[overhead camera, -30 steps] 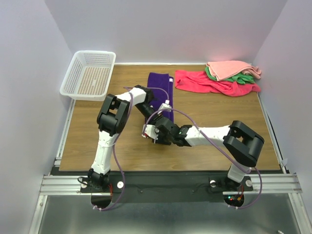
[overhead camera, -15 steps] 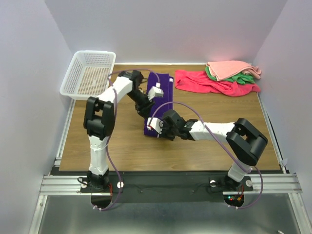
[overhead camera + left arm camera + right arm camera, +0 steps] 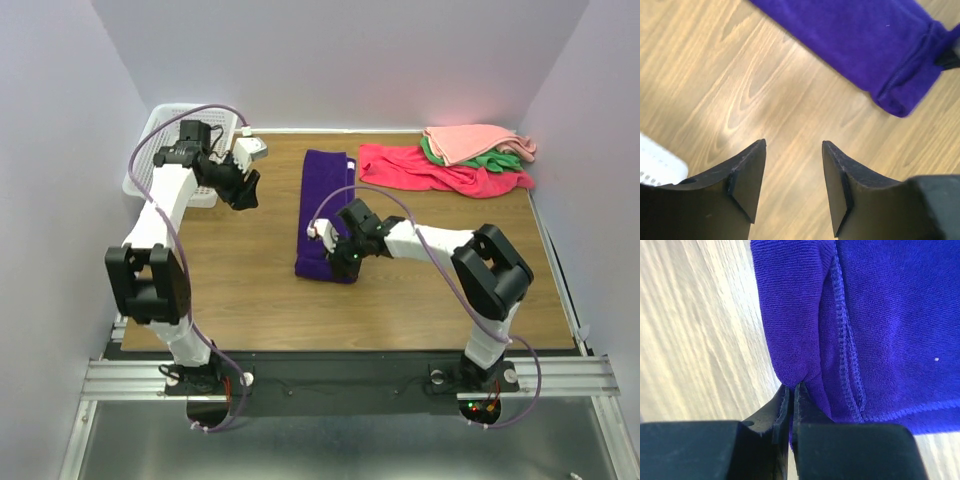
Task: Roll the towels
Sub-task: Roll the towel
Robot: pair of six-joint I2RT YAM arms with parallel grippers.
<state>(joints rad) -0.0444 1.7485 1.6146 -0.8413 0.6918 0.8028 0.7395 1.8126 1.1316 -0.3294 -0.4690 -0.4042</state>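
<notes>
I see bare table (image 3: 230, 270) left of the purple towel (image 3: 325, 200). The white basket (image 3: 215, 118) blocks the far left corner, my right arm (image 3: 430, 240) the middle.

walls (image 3: 340, 60): plain pale lavender | table (image 3: 420, 300): wood-grain top | front edge: aluminium rail (image 3: 340, 378)

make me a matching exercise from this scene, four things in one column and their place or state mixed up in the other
1 left claw
2 right claw
3 white basket
4 towel pile

a far right corner
b pinched shut on the near edge of the purple towel
c far left corner
d open, holding nothing

Pairs: 1-d, 2-b, 3-c, 4-a
</notes>
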